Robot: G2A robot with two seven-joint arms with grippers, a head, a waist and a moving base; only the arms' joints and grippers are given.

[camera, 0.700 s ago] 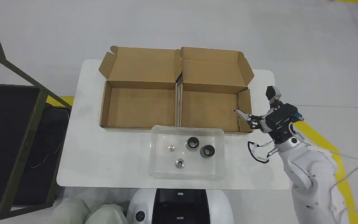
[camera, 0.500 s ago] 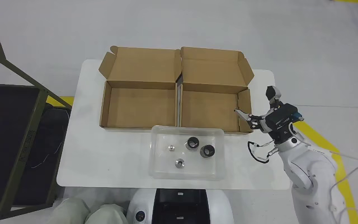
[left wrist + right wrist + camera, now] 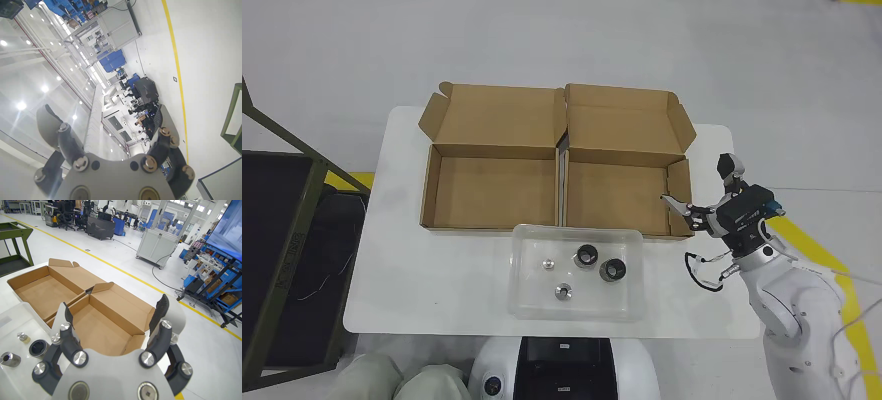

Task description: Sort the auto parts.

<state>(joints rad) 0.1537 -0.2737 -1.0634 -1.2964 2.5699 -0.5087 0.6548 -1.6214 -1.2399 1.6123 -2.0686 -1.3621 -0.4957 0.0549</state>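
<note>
A clear plastic tray (image 3: 527,300) at the table's front holds two black rings (image 3: 587,256) (image 3: 614,268) and two small silver parts (image 3: 548,265) (image 3: 563,292). In the right wrist view the tray (image 3: 11,313) shows a small stud (image 3: 22,337), a black ring (image 3: 37,348) and a silver cylinder (image 3: 9,359). My right gripper (image 3: 695,181) (image 3: 113,313) hangs open and holds nothing, to the right of the tray, by the right box's front corner. My left gripper (image 3: 104,117) is open with nothing in it, and faces out into the room.
Two open cardboard boxes (image 3: 492,190) (image 3: 617,195) stand side by side behind the tray, both with bare floors and lids folded back. The white table (image 3: 402,260) has free room at its left and right. A dark cart (image 3: 282,260) stands left of the table.
</note>
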